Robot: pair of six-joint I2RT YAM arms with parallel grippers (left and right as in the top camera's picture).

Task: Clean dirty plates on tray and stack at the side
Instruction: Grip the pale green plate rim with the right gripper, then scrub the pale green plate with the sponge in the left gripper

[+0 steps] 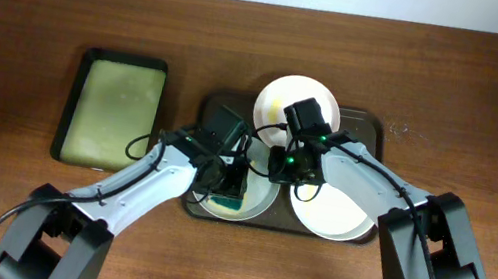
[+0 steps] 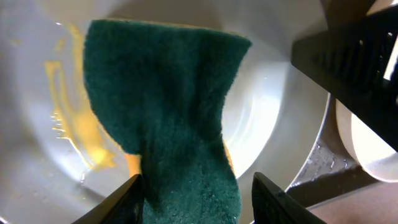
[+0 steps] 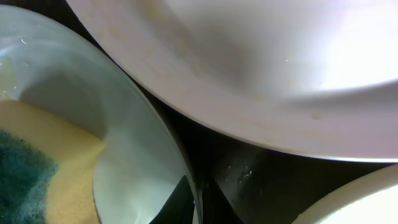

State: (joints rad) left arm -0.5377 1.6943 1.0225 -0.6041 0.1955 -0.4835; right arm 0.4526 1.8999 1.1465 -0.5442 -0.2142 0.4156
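Observation:
Three white plates lie on the dark brown tray (image 1: 369,136): one at the back (image 1: 289,96), one front right (image 1: 333,214), one front left (image 1: 259,202). My left gripper (image 1: 232,185) is part open around a green and yellow sponge (image 2: 161,106) pressed on the front left plate (image 2: 264,106), which has yellow smears on its left side. My right gripper (image 1: 284,163) is shut on that plate's right rim (image 3: 143,155), its fingers (image 3: 199,202) pinching the edge. The back plate (image 3: 249,56) fills the top of the right wrist view, and the sponge (image 3: 25,180) shows at lower left.
A smaller black tray with yellowish-green lining (image 1: 114,109) sits left of the brown tray on the wooden table. A few faint pale specks lie just right of the brown tray. The two arms come close together over the tray's middle.

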